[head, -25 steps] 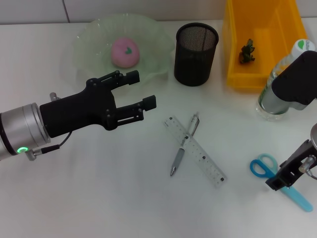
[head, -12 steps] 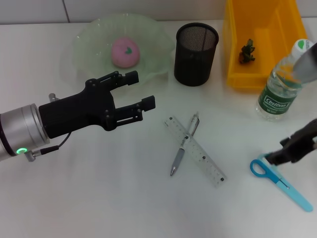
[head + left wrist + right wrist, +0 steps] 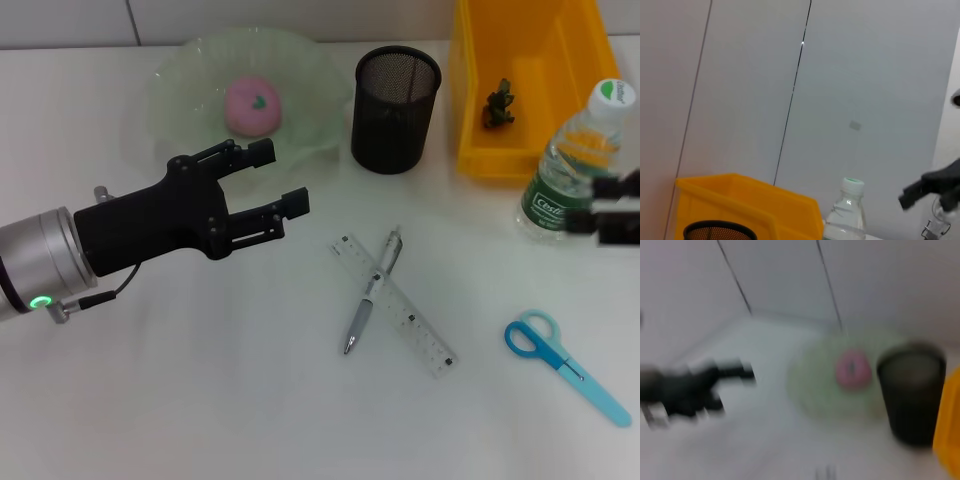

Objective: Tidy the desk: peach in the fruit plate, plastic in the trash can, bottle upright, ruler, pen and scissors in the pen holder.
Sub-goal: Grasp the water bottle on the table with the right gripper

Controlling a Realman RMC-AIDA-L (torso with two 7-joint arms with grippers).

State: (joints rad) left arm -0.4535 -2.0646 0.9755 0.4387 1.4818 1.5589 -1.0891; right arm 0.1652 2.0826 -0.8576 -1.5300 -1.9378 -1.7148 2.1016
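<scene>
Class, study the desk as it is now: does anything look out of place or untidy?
Yes. The pen lies crossed over the ruler on the bare desk, and the scissors lie loose nearer the right edge; none is in the pen holder. The peach is in its plate, and the bottle stands upright.

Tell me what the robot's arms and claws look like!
The left arm has a shiny silver tube with a little glowing green ring and a thin grey cable. Its left gripper is matte black, blocky, with two fingers. Only black blurry bits of the right gripper show at the edge.
</scene>
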